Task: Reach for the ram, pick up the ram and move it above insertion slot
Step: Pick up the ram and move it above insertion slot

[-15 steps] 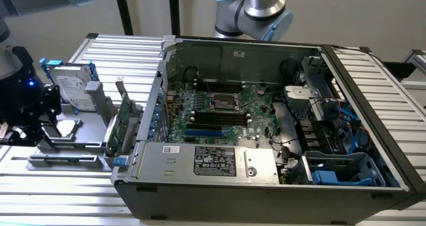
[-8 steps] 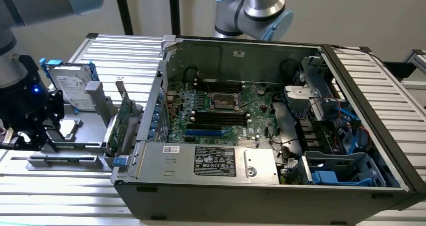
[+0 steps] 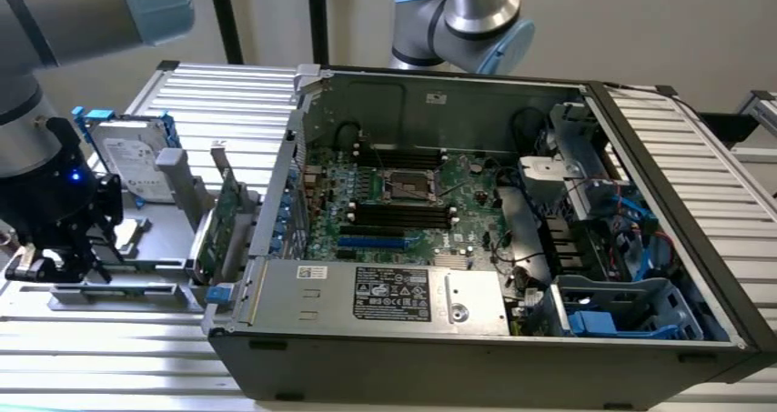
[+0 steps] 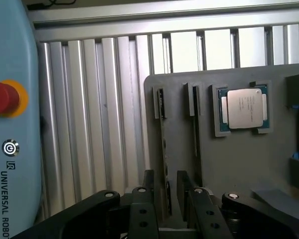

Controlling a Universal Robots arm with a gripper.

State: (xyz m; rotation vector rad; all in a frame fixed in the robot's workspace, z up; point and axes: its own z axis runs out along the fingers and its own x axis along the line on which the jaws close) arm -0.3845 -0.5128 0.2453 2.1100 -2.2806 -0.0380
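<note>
- Robot arm (image 3: 22,130) at the exterior view's left points down over a grey holder (image 3: 116,294) on the bench (image 3: 122,376), beside an open computer case (image 3: 486,348).
- Hand (image 4: 166,188) is open, with black fingers (image 4: 148,193) on either side of the ram (image 4: 163,134), which stands on edge in the holder.
- Insertion slot (image 3: 401,214) is inside the case, well apart from the hand.
- Pale blue casing (image 4: 15,50) reads "UNIVERSAL ROBO", cut off, near a red button (image 4: 1,97).

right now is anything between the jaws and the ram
nothing visible does: the open jaws stand either side of the long thin ram stick, which sits on edge in the flat grey plastic holder tray, with a bare gap at each side
</note>
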